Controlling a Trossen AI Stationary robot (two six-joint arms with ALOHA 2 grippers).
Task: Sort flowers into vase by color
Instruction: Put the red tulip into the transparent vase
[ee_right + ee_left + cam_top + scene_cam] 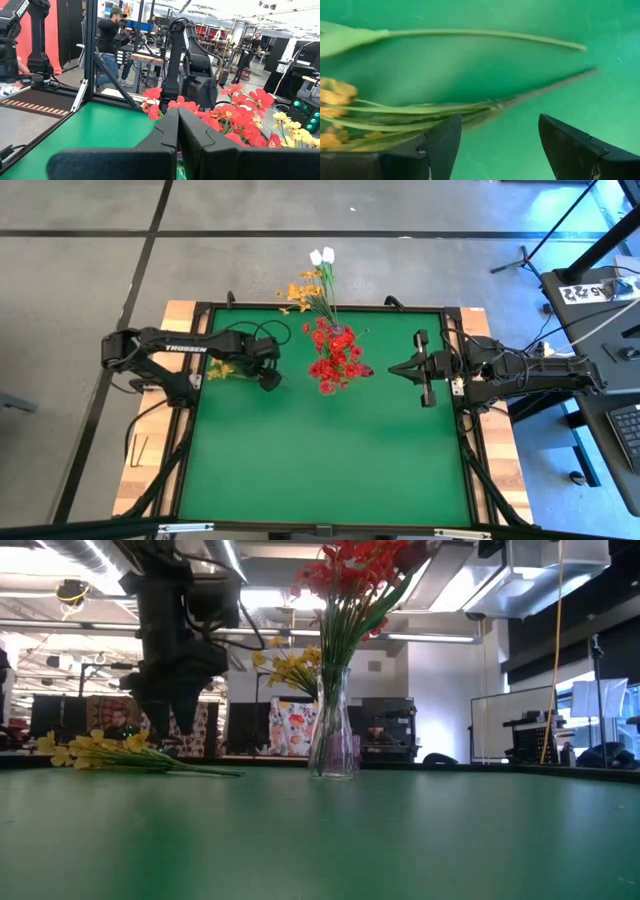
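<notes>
Now, the yellow stems.
My left gripper (495, 145) hangs apart above the yellow flowers (395, 117); I'd pinch mid-stem. Right gripper (422, 367) together, waiting.

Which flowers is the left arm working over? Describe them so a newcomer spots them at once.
On the green table, look at the left edge under the open left claw. The yellow flowers lie flat there; the red ones stand in the glass vase.

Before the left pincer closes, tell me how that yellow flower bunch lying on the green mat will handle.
The yellow artificial flower bunch on thin green stems will probably droop at both ends when lifted. It looks light, so a nudge from the open left pincer may slide it. Loose stems could splay.
</notes>
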